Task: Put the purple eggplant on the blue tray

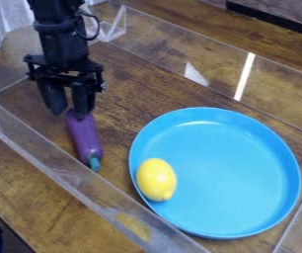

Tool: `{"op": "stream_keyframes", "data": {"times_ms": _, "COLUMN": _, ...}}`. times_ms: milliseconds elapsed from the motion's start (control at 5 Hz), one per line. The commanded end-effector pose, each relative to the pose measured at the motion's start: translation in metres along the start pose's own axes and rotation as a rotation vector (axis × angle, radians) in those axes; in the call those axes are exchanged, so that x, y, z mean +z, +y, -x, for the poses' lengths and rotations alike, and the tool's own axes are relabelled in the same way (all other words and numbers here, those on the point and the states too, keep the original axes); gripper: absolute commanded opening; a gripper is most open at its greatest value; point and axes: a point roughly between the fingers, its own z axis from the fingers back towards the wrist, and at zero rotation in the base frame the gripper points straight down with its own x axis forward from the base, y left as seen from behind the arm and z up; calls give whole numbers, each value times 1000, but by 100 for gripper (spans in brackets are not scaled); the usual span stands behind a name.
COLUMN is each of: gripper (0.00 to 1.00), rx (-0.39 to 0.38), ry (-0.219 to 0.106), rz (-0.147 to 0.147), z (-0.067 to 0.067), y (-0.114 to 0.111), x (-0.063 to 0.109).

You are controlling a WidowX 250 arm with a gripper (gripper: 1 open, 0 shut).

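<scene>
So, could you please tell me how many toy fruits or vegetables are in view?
2: the purple eggplant lies on the table left of the blue tray; the lemon sits on the tray. None seem hidden.

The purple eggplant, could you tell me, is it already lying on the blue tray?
No, the purple eggplant lies on the wooden table left of the blue tray, which holds only the lemon.

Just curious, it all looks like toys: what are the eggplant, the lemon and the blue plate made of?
Eggplant: probably glossy plastic, it has a bright shine along its purple skin. Lemon: likely plastic or rubber, smooth and evenly yellow. Blue plate: seemingly molded plastic, uniform color with soft sheen.
</scene>
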Motion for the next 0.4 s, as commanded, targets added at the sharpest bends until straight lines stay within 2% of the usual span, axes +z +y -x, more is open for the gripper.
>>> {"op": "stream_keyframes", "data": {"times_ms": 0, "gripper": 100, "rx": 61, "ry": -61, "rz": -9, "z": -12, "y": 9, "x": 13}}
{"op": "stream_keyframes", "data": {"times_ms": 200, "gripper": 100, "rx": 117, "ry": -70, "rz": -3, "z": -12, "y": 13, "x": 10}}
